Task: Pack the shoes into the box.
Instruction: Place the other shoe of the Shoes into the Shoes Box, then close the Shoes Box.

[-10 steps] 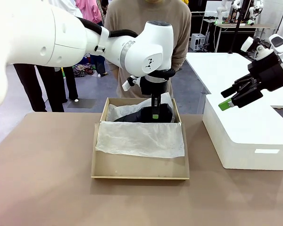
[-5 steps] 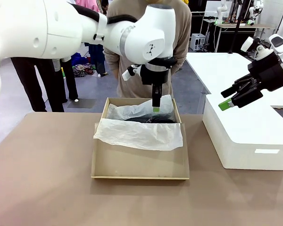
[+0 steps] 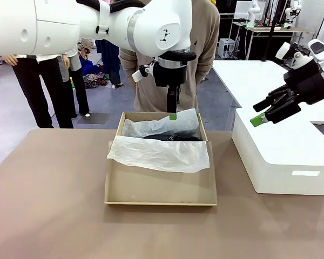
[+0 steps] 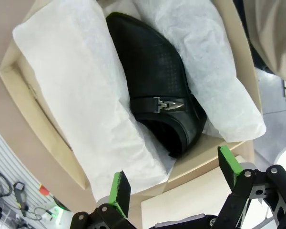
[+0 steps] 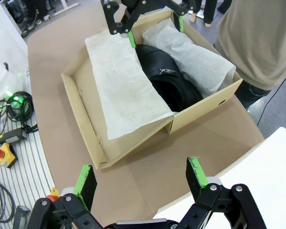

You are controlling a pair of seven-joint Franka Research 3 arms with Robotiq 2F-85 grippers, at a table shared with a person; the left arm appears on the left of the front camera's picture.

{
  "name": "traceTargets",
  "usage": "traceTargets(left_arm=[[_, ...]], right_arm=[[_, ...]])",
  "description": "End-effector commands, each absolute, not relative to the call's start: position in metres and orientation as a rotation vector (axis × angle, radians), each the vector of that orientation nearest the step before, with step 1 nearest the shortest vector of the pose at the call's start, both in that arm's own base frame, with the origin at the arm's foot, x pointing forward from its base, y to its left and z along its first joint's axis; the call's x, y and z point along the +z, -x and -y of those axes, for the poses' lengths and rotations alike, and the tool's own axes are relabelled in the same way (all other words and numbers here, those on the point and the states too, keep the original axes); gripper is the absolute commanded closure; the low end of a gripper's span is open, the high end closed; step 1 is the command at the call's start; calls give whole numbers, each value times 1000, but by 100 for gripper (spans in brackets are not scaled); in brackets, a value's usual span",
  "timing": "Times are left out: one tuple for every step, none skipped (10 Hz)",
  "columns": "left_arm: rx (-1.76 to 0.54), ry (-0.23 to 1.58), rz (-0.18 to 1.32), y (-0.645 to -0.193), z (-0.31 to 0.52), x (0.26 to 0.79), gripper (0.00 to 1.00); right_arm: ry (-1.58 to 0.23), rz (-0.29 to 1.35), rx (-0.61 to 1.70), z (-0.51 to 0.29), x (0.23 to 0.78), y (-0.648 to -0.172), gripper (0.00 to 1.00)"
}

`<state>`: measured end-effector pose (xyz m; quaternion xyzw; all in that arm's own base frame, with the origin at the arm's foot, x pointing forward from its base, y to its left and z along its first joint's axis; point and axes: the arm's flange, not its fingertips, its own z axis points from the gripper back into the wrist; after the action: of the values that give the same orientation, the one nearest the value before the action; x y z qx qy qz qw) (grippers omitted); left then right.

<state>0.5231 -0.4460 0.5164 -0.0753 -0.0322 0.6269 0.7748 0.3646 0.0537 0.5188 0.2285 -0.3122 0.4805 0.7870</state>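
1. My left gripper (image 3: 173, 115) has risen out of the box (image 3: 120, 127) over the last second. Its jaws are wide and empty.
2. The shoes (image 4: 157, 95) lie straight below it, nested in tissue (image 3: 159, 154).
3. My right gripper (image 3: 260, 112) hangs wide and empty, with the box well ahead of it.
4. I'd pinch the tissue edge lightly to avoid tearing.

One cardboard box (image 3: 159, 189), one white plastic box (image 3: 283, 162) — one shoe (image 4: 155, 76) showing clearly.

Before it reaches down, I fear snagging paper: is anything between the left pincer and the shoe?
Nothing visible. The left pincer hangs open above the shoe, which lies bare between two tissue sheets that flank it without covering its top.
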Motion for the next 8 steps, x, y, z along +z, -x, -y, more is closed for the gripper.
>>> traceTargets(left_arm=[[1362,167,93,-516,454,519,0],[1362,167,93,-516,454,519,0],[1362,167,93,-516,454,519,0],[1362,167,93,-516,454,519,0],[1362,167,93,-516,454,519,0],[1362,167,93,-516,454,519,0],[1362,167,93,-516,454,519,0],[1362,167,93,-516,454,519,0]], right_arm=[[-519,709,1052,-55,517,-367,0],[-519,709,1052,-55,517,-367,0],[-519,709,1052,-55,517,-367,0],[-519,709,1052,-55,517,-367,0],[-519,709,1052,-55,517,-367,0],[-519,709,1052,-55,517,-367,0],[-519,709,1052,-55,517,-367,0],[-519,709,1052,-55,517,-367,0]])
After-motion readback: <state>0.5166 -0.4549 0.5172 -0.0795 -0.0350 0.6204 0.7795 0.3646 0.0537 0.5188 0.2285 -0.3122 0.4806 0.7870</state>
